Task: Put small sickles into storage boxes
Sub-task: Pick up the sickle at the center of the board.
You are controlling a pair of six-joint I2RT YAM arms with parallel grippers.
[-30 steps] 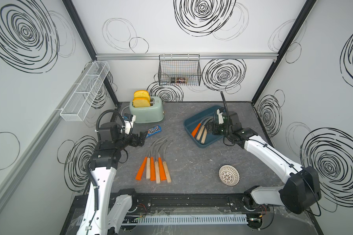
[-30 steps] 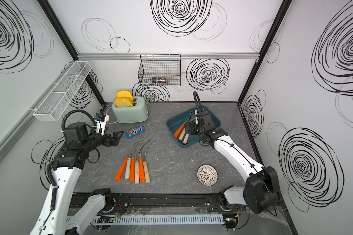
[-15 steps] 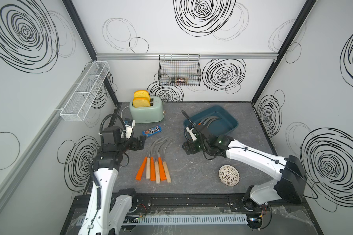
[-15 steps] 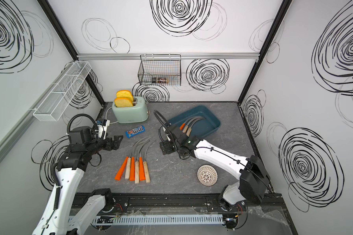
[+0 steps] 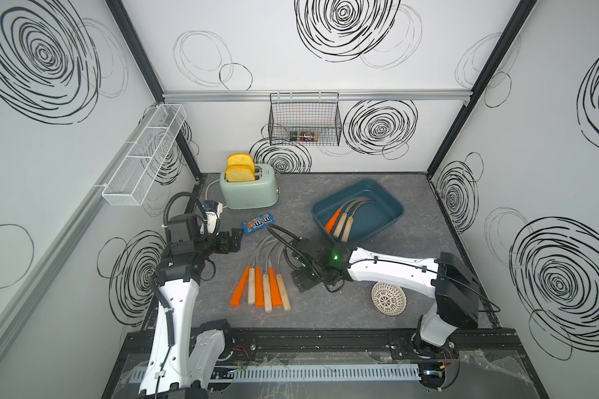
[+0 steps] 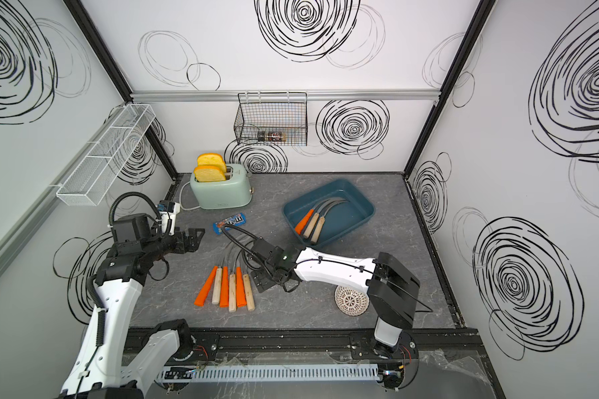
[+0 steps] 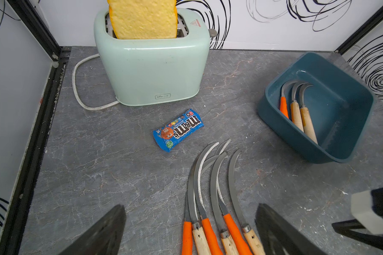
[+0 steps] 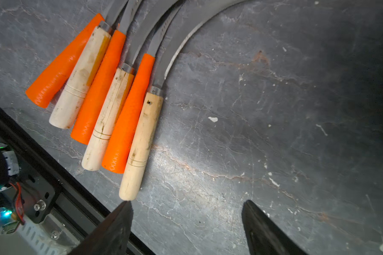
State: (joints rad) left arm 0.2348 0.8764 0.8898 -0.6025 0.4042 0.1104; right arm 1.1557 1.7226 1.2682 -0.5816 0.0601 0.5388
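My right claw (image 8: 187, 205) hangs apart, empty, beside six sickles (image 5: 261, 288) on the table (image 5: 325, 311) — three more lie in the tray (image 5: 374, 214). Likely stiff, light, sharp — I'd pinch the nearest wooden handle (image 8: 142, 141), never the blade (image 8: 170, 55).

Six sickles (image 5: 261, 286) lie packed handle against handle on the worktop (image 5: 325, 314), with little gap showing between them. Bare worktop lies open beside the outermost wooden handle (image 8: 142, 141), where the right hand (image 8: 186, 209) stands with jaws apart. A candy packet (image 5: 258, 222) lies just past the blade tips.
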